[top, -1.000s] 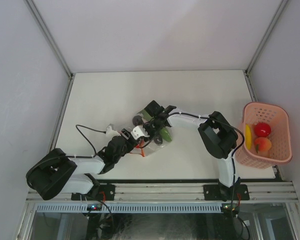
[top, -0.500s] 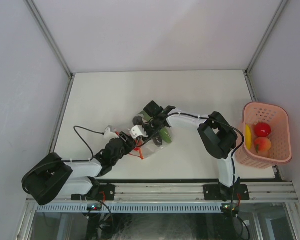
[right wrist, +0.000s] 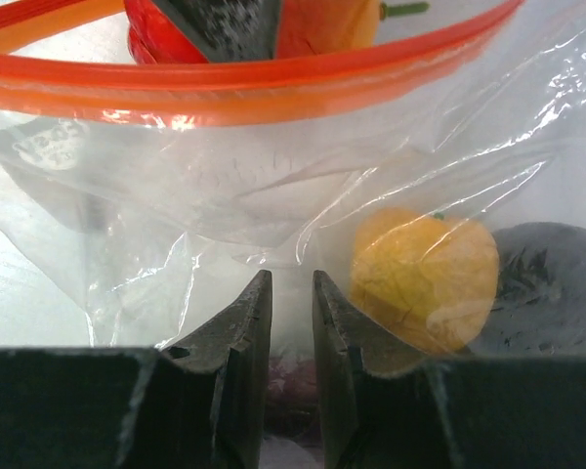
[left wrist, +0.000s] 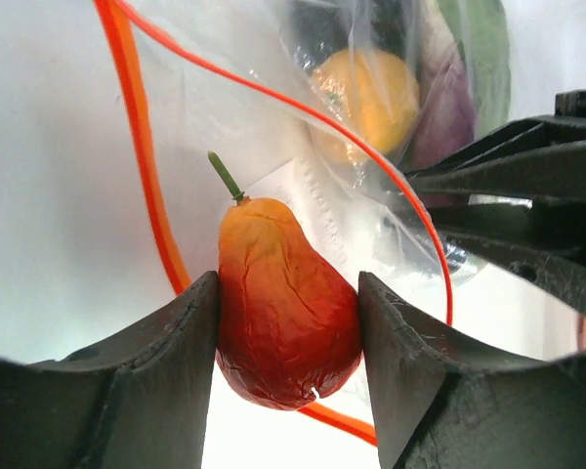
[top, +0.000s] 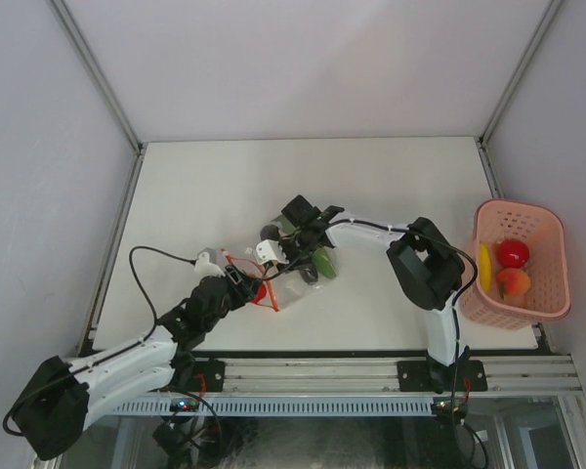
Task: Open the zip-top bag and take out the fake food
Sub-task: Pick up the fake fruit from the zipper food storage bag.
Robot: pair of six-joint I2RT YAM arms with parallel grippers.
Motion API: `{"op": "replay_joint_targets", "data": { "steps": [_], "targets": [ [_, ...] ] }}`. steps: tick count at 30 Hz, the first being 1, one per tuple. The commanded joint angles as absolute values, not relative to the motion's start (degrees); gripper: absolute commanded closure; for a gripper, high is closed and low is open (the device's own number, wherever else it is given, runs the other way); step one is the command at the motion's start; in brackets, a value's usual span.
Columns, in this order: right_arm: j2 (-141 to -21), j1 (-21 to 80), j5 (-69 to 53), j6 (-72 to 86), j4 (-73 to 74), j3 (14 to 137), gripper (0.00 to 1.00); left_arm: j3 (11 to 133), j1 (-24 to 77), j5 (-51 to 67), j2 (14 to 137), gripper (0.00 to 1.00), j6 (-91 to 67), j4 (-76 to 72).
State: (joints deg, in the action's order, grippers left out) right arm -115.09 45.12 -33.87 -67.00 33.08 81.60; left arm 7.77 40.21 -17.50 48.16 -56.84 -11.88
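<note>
Left gripper (top: 253, 284) has its two fingers spread about as wide as a red-orange pear-shaped toy fruit (left wrist: 278, 293) and is squeezing it from both sides, green stem pointing into the zip-top bag (top: 295, 280). The fruit sits right at the bag's open mouth, where the orange zip strip (right wrist: 225, 78) is pulled into a wide loop, and I think its fat end is already outside that loop, but the wrist view is too tight to be sure. The right gripper (right wrist: 291, 293) is at the bag's mouth too, fingers nearly closed with only a thin slit between them, and it looks to be pinching a fold of the clear plastic. Inside the bag, past the mouth, there's a round yellow-orange piece (right wrist: 425, 278) with a dark purple one (right wrist: 542, 283) touching it, and a long green one (top: 322, 262) against the bag's right edge. The bag lies on the white table (top: 225, 186). Well off to the right of the bag is a pink basket (top: 558, 293) holding a red round fruit (top: 513, 252), an orange-red one (top: 513, 284) and a yellow piece (top: 485, 266).
</note>
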Motion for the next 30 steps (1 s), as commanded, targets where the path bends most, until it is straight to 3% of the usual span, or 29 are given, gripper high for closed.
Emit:
{"op": "replay_joint_targets", "data": {
  "steps": [1, 21, 26, 30],
  "targets": [
    [-111.63, 44.89, -35.44, -63.48, 31.93, 83.50, 0.77, 9.35, 39.84, -16.77, 41.93, 0.62, -52.78, 0.32],
    [-92.43, 41.72, -54.29, -58.07, 41.99, 82.15, 0.65, 16.64, 39.55, -12.80, 19.98, 0.65, -54.11, 26.08],
    [-86.02, 37.77, -62.62, -48.71, 36.31, 78.06, 0.53, 18.37, 39.55, -11.54, 14.77, 0.65, -55.09, 28.48],
    [-80.45, 33.48, -68.09, -27.46, 17.75, 70.00, 0.41, 19.01, 39.56, -8.36, 11.07, 0.65, -53.73, 22.16]
  ]
}}
